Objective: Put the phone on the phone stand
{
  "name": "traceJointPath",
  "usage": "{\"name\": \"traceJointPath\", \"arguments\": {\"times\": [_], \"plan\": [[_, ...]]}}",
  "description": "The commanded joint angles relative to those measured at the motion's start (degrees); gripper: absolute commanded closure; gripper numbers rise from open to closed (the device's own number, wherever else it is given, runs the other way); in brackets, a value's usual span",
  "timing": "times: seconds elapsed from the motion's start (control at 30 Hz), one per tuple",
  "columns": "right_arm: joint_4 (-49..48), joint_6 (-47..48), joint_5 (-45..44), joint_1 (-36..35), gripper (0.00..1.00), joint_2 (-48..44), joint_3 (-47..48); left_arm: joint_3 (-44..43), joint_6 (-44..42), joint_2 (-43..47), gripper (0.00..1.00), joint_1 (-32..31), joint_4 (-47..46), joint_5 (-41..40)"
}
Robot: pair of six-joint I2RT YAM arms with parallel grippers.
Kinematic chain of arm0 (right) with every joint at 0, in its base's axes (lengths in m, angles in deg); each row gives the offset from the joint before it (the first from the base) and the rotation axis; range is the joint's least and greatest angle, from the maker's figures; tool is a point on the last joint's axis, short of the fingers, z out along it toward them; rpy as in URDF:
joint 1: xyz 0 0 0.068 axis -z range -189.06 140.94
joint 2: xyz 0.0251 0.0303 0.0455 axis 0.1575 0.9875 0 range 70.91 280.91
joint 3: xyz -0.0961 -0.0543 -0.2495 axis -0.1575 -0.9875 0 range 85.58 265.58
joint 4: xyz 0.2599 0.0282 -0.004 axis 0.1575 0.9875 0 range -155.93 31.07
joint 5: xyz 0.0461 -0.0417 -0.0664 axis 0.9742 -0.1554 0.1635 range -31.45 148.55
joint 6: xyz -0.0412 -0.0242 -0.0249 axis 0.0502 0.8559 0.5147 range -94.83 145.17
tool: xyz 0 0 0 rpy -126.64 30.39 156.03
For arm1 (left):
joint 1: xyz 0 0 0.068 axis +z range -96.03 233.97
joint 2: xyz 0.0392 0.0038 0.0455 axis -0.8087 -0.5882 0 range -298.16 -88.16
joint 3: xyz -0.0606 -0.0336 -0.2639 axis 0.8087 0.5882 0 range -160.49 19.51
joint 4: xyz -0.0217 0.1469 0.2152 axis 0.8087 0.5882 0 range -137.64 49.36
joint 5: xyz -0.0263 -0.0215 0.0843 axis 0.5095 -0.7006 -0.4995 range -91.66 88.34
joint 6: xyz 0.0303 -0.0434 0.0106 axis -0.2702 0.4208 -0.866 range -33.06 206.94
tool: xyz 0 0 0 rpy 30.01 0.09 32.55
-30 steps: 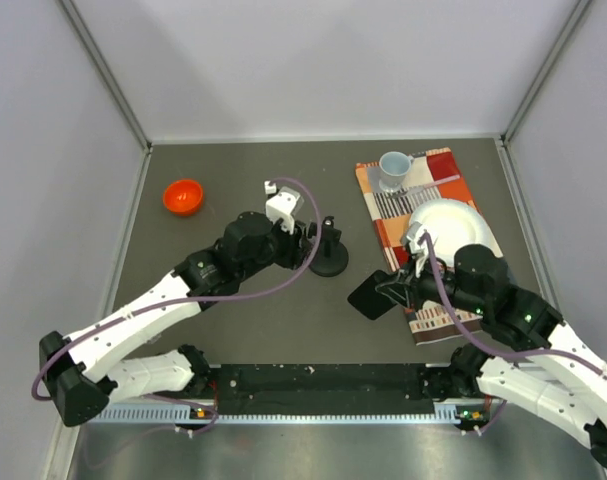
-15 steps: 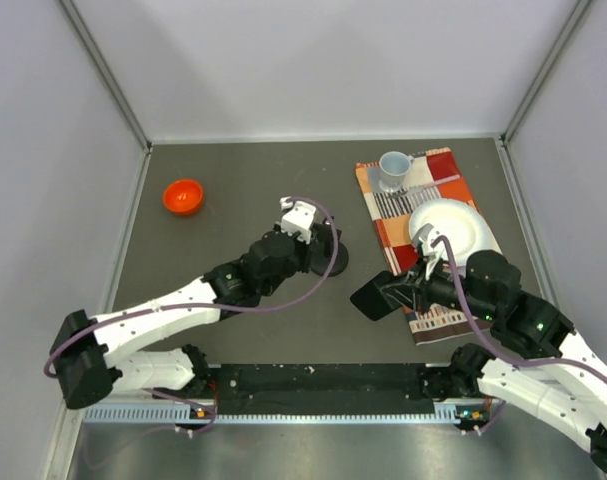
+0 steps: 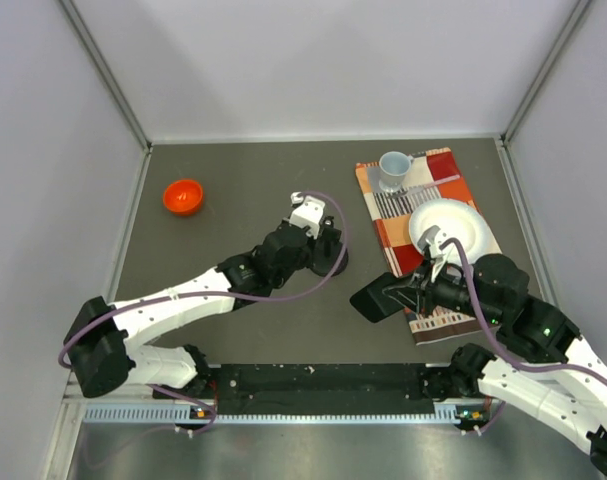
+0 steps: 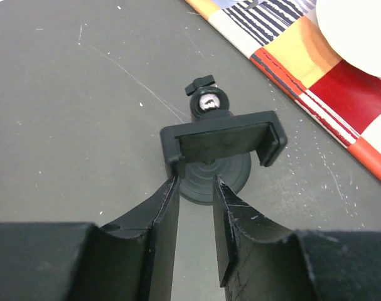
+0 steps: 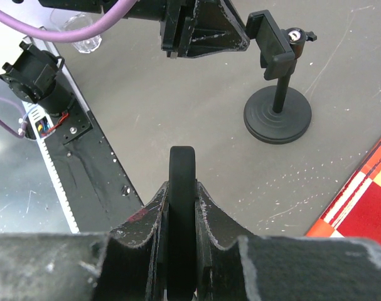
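Note:
The phone stand [image 4: 221, 139] stands upright mid-table, its cradle turned to my left wrist camera and its disc base [image 4: 234, 179] below. In the top view the stand [image 3: 333, 262] is mostly hidden by my left gripper [image 3: 325, 243]. My left gripper [image 4: 195, 188] is open, its fingertips just short of the stand, well above the base. My right gripper [image 3: 411, 292] is shut on the phone [image 3: 376, 298], held above the table to the right of the stand. In the right wrist view the phone [image 5: 182, 182] stands edge-on between the fingers [image 5: 209, 213], the stand [image 5: 278, 69] ahead.
A checked cloth [image 3: 388, 210] lies at the back right with a white plate [image 3: 458, 225] and a grey cup [image 3: 393, 166] on it. An orange bowl [image 3: 183, 196] sits at the back left. The cloth [image 4: 290, 56] lies just beyond the stand.
My left arm has reached further right, bringing its gripper up to the stand. My right gripper has moved slightly right with the phone still in it.

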Motion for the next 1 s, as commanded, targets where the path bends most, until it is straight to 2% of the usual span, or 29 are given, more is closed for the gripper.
{"name": "traceJointPath", "arguments": {"times": [0.0,0.2,0.63,0.83,0.97], "plan": [[-4.64,-0.93,0.34,-0.39,1.00,-0.36,2.76,-0.77,-0.29,0.53,0.66,2.72,-2.50,1.60],[-4.73,-1.10,0.17,-0.30,1.00,-0.28,2.50,-0.33,-3.18,1.14,0.68,4.40,-4.70,7.32],[-4.99,-1.46,0.43,-0.30,1.00,-0.01,2.41,-0.50,-3.98,0.71,0.80,4.49,-4.53,7.06],[-4.99,-1.19,0.69,-0.39,1.00,0.69,2.94,-0.68,-4.06,-0.09,0.79,4.49,-4.26,6.18],[-5.08,-1.19,0.87,-0.30,1.00,1.13,3.12,-1.20,-4.06,-0.53,0.73,4.40,-4.26,5.83]]}}
